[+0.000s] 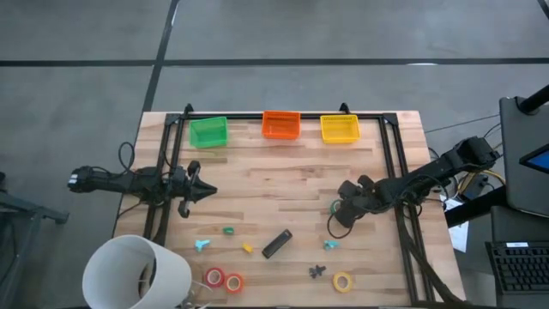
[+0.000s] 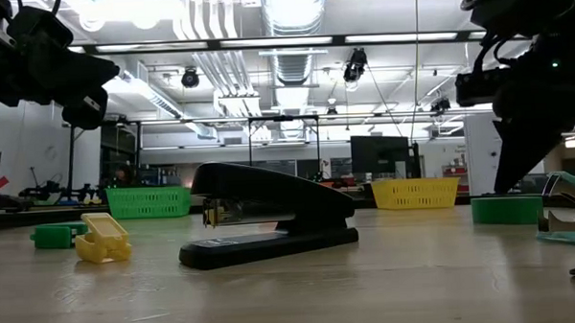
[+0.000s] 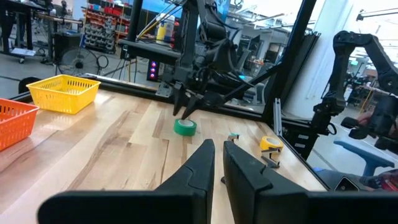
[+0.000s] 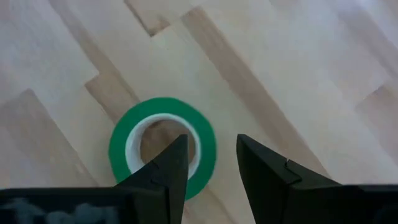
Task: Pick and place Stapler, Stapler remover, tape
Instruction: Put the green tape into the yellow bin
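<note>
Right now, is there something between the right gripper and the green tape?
No. In the right wrist view the right gripper hangs open directly over the green tape, nothing between.

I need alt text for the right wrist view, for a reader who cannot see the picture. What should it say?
The right gripper hangs over a green tape roll lying flat on the wooden table, jaws open. One jaw is over the roll's hole, the other just past its rim.

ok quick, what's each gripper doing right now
Left gripper: nearly shut, empty, above the wooden table.
Right gripper: open, straddling the rim of the green ring-shaped tape roll, not gripping.
</note>
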`<state>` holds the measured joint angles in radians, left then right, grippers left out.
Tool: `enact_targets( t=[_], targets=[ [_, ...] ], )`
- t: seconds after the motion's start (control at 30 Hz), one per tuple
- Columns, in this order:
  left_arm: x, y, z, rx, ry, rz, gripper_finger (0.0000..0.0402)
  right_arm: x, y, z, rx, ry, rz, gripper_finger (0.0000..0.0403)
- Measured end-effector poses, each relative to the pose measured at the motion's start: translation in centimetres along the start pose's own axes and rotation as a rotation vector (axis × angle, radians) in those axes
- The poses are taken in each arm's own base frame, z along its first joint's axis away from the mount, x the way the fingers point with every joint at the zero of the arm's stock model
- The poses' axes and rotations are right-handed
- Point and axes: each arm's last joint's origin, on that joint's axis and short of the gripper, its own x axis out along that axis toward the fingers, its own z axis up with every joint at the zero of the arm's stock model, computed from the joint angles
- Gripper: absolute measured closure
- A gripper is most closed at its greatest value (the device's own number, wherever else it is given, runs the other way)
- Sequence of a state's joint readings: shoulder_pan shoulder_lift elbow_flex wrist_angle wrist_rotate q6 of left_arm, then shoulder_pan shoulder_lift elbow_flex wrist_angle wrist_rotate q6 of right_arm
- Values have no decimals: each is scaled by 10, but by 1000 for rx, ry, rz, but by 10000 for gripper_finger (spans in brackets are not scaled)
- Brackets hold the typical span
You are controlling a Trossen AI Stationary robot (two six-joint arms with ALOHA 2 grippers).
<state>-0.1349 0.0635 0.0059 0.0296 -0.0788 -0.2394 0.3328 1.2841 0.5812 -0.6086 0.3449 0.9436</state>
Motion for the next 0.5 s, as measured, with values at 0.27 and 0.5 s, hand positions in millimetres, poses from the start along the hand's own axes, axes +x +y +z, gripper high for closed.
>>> enact_targets(
  t=[0.27, 0.5],
  targets=[
    [0, 0, 0, 0, 0, 0, 364, 12, 4, -3, -18, 32, -38, 274],
    [0, 0, 0, 0, 0, 0, 364, 18, 6, -4, -25, 43, -54, 302]
  ],
)
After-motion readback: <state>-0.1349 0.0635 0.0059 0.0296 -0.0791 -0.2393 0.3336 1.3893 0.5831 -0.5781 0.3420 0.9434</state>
